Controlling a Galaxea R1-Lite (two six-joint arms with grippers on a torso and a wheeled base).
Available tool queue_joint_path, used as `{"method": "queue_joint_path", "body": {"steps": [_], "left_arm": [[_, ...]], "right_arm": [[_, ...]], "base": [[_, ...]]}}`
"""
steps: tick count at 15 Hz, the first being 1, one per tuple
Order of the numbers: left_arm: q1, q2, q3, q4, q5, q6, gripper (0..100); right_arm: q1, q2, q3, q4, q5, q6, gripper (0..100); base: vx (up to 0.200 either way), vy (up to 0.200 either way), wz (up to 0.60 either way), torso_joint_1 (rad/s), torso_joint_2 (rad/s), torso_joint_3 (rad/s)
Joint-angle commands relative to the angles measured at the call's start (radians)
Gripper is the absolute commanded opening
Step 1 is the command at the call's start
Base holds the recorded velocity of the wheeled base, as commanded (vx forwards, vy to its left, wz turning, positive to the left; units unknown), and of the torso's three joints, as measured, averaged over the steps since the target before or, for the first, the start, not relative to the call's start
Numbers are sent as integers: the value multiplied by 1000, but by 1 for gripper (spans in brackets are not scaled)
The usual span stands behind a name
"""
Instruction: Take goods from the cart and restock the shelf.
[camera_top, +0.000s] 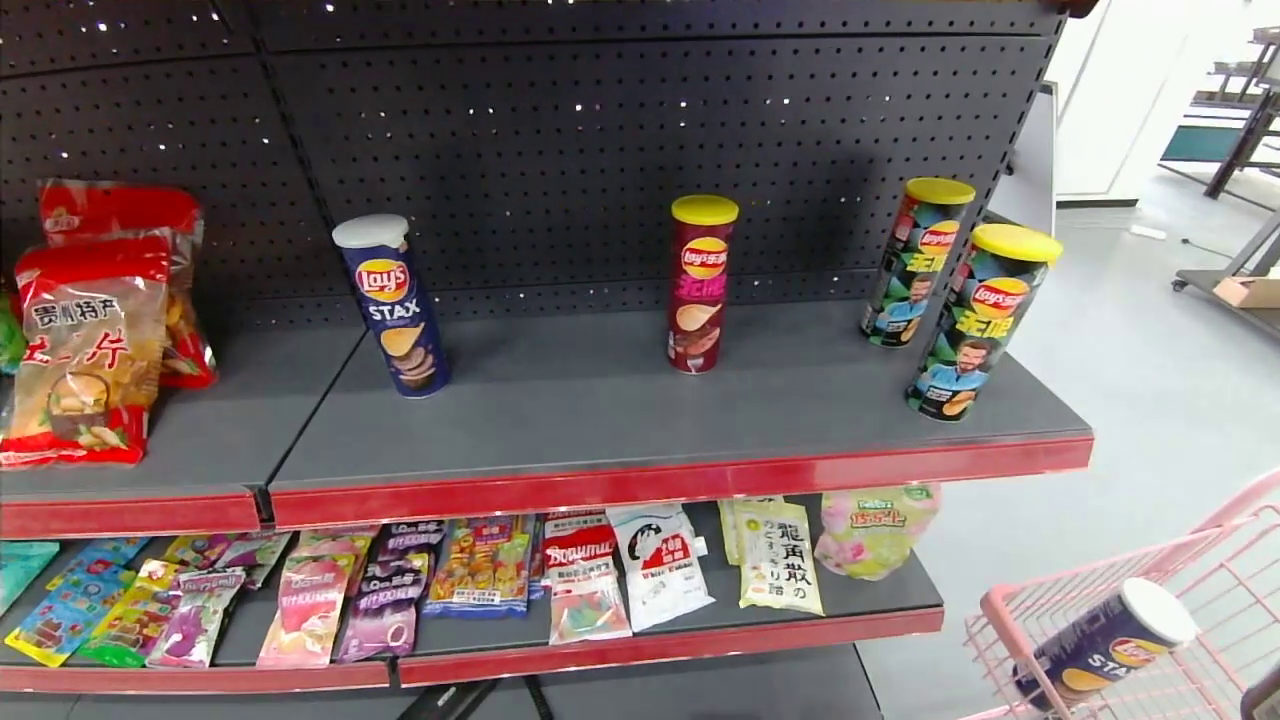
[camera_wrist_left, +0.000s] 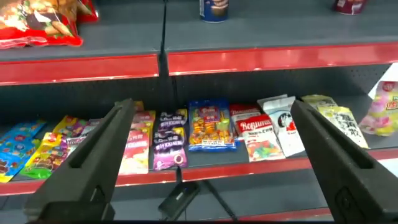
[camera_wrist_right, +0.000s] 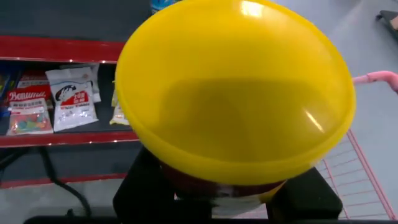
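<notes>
The yellow-lidded can (camera_wrist_right: 236, 93) stands upright in the right gripper (camera_wrist_right: 224, 202), whose fingers (camera_wrist_right: 146, 190) pinch its dark red body from both sides below the lid. It hangs in front of the lower shelves, near the pink cart (camera_wrist_right: 376, 78).

From where I stand, the job now is to carry it up to the top shelf (camera_top: 600, 420) and stand it there. The likeliest spot is the bare stretch between the matching red can (camera_top: 700, 285) and the nearer green can (camera_top: 915, 262). I'd keep it upright, lift it clear of the red front lip before going in, and open the fingers only once the base sits flat. A tall, narrow tube like this would tip easily and could knock its neighbours.

The left gripper (camera_wrist_left: 211, 106), fingers spread and holding nothing, faces the snack packets (camera_wrist_left: 211, 127) lower down, well out of the way. A blue can (camera_top: 1105, 640) lies in the cart.
</notes>
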Motion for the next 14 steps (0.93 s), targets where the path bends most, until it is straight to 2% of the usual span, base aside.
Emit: {"method": "queue_joint_path", "body": {"steps": [1,6,14], "left_arm": [[0,0,0,0,0,0,100],[0,0,0,0,0,0,100],[-5,24,0,2,-3,2,100]], "right_arm": [[-22,-140,41,6,0,-1,0],[1,-306,130,11,34,-5,0],[1,-412,188,6,34,-7,0]], "base": [[0,0,0,0,0,0],[200,0,0,-2,-5,3],[0,0,0,0,0,0]]}}
